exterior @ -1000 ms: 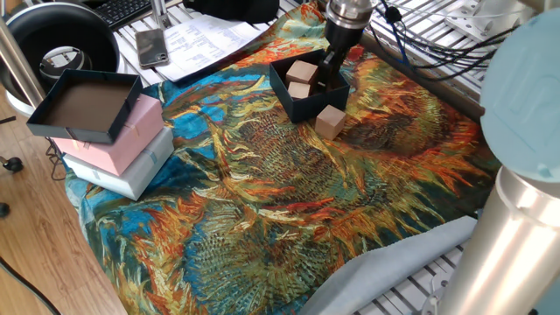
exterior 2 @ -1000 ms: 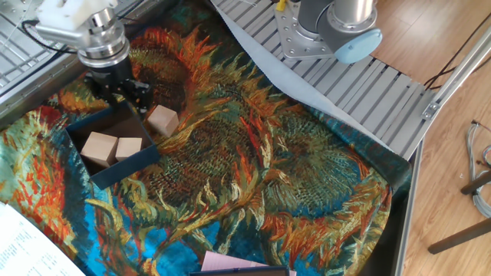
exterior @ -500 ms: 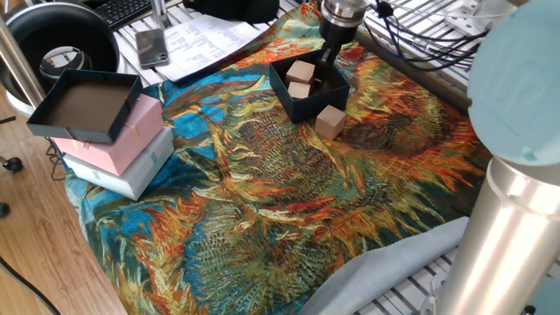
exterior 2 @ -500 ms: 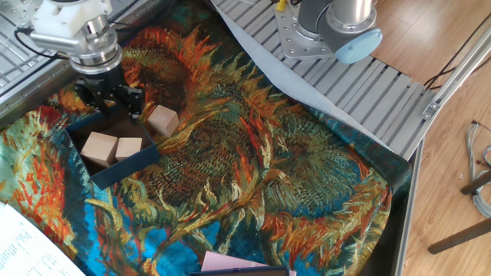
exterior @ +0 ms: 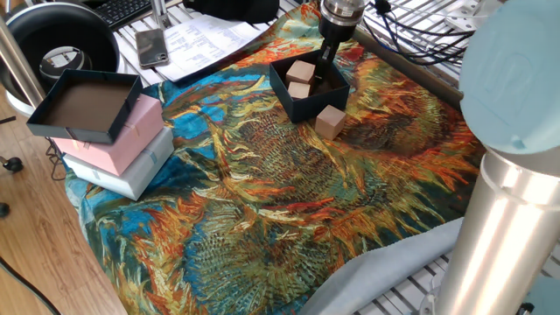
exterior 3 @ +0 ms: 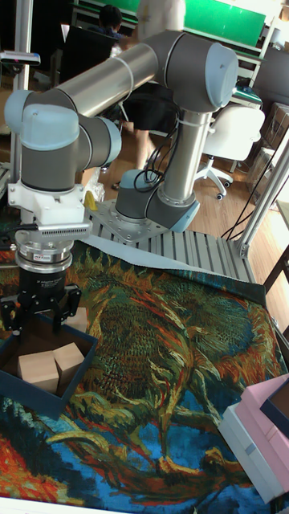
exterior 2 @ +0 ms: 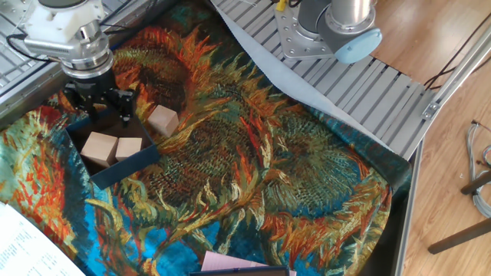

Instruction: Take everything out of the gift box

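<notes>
In one fixed view I saw the box point(exterior: 308, 91) near the far edge of the cloth point(exterior: 289, 192), with two cubes point(exterior: 300, 79) inside it and the third cube point(exterior: 330, 121) already out, lying on the cloth just beside the near right wall; I judged the task one third done. The gripper point(exterior: 325, 59) hung at the far right corner of the box, its state unclear from here. In the other fixed view I read the gripper point(exterior 2: 106, 113) as spread, fingers empty, poised over the bare part of the box point(exterior 2: 115, 157) next to the two cubes point(exterior 2: 111, 148); the freed cube point(exterior 2: 162, 120) sat close outside the wall. I judged the walls and that cube to be the tight edges, while the cloth toward the middle offered ample room. In the tall fixed view the fingers point(exterior 3: 67, 309) stood apart above the box point(exterior 3: 48, 385), the two cubes point(exterior 3: 51, 365) touching side by side below.
</notes>
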Tool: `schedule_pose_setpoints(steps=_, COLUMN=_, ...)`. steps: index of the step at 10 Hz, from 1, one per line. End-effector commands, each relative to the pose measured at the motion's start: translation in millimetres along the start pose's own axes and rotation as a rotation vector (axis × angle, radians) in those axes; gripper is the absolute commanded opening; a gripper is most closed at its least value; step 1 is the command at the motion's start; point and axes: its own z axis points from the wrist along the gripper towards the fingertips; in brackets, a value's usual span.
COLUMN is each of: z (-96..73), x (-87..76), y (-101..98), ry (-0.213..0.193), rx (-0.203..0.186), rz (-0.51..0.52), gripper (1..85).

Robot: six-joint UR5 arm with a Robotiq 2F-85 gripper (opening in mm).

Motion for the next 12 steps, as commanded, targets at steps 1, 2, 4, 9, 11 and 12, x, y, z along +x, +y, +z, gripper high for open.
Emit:
schedule_pose_setpoints(steps=1, z=3.5, x=-10.5, y=-4.1, ry=-0.036, rx=-0.018, rz=0.019, gripper=63.3)
schedule_pose_setpoints(steps=2, z=5.3, x=-13.6, y=-3.7, ry=-0.045, rx=-0.025, rz=0.031, gripper=66.3)
schedule_pose_setpoints(steps=4, z=12.2, x=-17.9, y=-5.8, ry=-0.046, rx=-0.021, rz=0.04, gripper=68.3)
schedule_pose_setpoints(steps=9, z=18.6, x=-29.9, y=-32.4, ry=-0.087, rx=0.075, rz=0.154, gripper=61.0)
schedule_pose_setpoints(steps=11, z=17.9, x=-40.5, y=-27.3, ry=-0.13, rx=0.045, rz=0.275, gripper=61.3)
schedule_pose_setpoints(steps=12, z=17.6, x=-40.6, y=-30.9, ry=-0.132, rx=0.058, rz=0.278, gripper=61.3)
